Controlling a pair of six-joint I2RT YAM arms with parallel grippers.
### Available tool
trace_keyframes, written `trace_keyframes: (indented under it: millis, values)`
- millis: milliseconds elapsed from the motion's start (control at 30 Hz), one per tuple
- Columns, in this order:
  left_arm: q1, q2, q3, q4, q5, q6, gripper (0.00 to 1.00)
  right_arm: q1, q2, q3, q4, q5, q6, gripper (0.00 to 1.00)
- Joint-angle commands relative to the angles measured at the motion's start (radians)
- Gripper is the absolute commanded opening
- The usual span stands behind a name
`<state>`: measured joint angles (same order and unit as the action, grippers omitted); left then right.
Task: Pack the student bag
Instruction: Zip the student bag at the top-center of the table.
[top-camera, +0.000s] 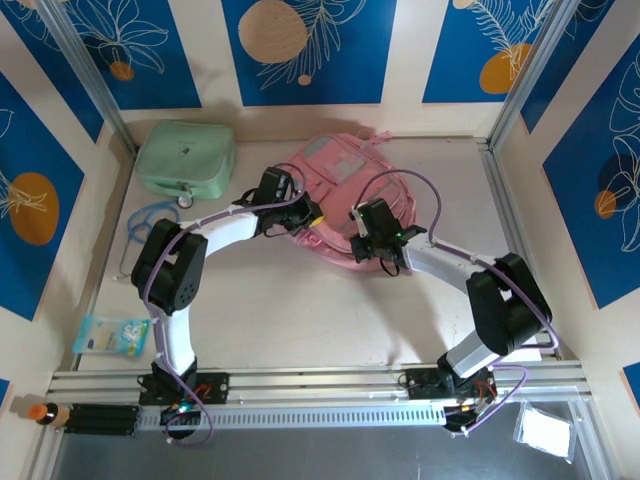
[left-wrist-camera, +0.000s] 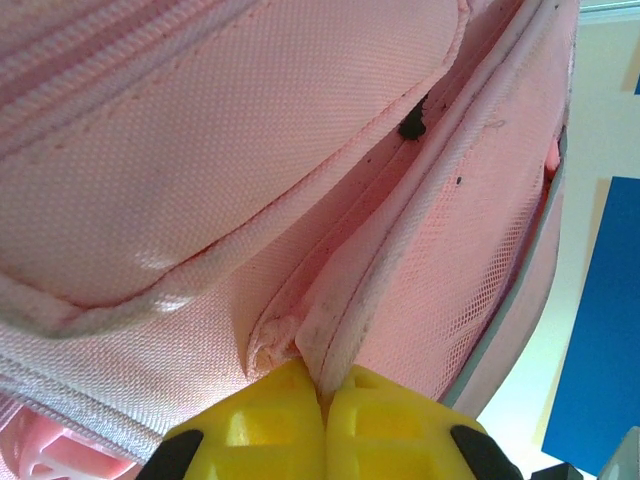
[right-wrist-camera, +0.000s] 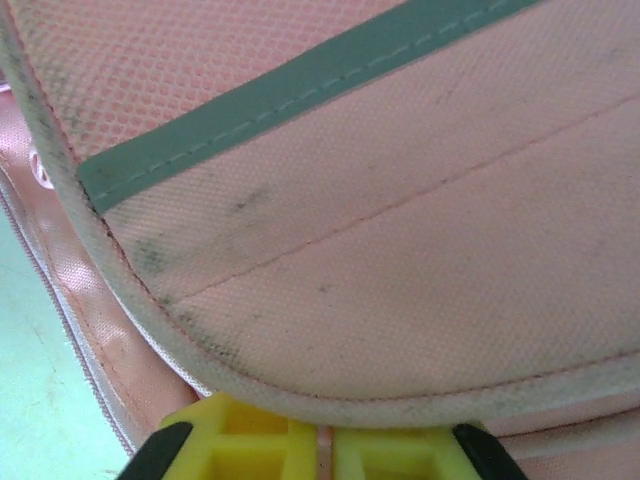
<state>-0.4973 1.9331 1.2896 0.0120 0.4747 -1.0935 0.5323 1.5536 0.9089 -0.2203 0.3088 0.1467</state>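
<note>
The student bag (top-camera: 345, 185), a soft pink backpack, lies at the back middle of the table. My left gripper (top-camera: 300, 215) sits at its left edge. In the left wrist view its yellow fingers (left-wrist-camera: 270, 420) are shut on a piped pink seam edge (left-wrist-camera: 335, 340) of the bag (left-wrist-camera: 200, 170). My right gripper (top-camera: 362, 242) sits at the bag's near right edge. There a pink flap with a grey stripe (right-wrist-camera: 300, 75) and a worn piped rim (right-wrist-camera: 330, 405) lies over the yellow fingertips (right-wrist-camera: 250, 445). They stand shut with a thin strip of pink fabric between them.
A mint-green case (top-camera: 187, 157) stands at the back left, with a blue looped thing (top-camera: 150, 222) in front of it. A small blue-and-white packet (top-camera: 110, 335) lies near the left front. Patterned walls close in the table on three sides.
</note>
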Motion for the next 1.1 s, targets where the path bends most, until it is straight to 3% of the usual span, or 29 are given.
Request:
trace_keyframes:
  millis: [0,67,267,367,500,733,833,1067]
  values:
    - [0.034,-0.031,0.034,-0.039,0.013,0.034,0.03,-0.002,0.014,0.027,0.045,-0.011,-0.025,0.02]
    - [0.041,-0.038,0.028,-0.041,0.007,0.034,0.09,0.003,0.015,0.031,0.051,-0.01,-0.025,0.0]
    - [0.06,-0.106,-0.052,-0.018,-0.052,0.014,0.43,0.017,0.008,0.05,0.07,-0.103,0.002,0.0]
    - [0.059,-0.15,-0.114,0.029,-0.063,-0.038,0.5,0.028,0.009,0.067,0.083,-0.17,0.033,0.0]
    - [0.029,-0.213,-0.269,0.248,-0.101,-0.23,0.53,0.044,0.03,0.099,0.101,-0.262,0.074,0.0]
    - [-0.026,-0.197,-0.285,0.264,-0.121,-0.287,0.53,0.086,0.08,0.158,0.112,-0.336,0.11,0.0]
    - [-0.027,-0.176,-0.291,0.307,-0.114,-0.309,0.48,0.104,0.09,0.17,0.109,-0.337,0.111,0.0]
    - [-0.026,-0.164,-0.288,0.288,-0.126,-0.301,0.17,0.11,0.089,0.167,0.081,-0.266,0.11,0.0]
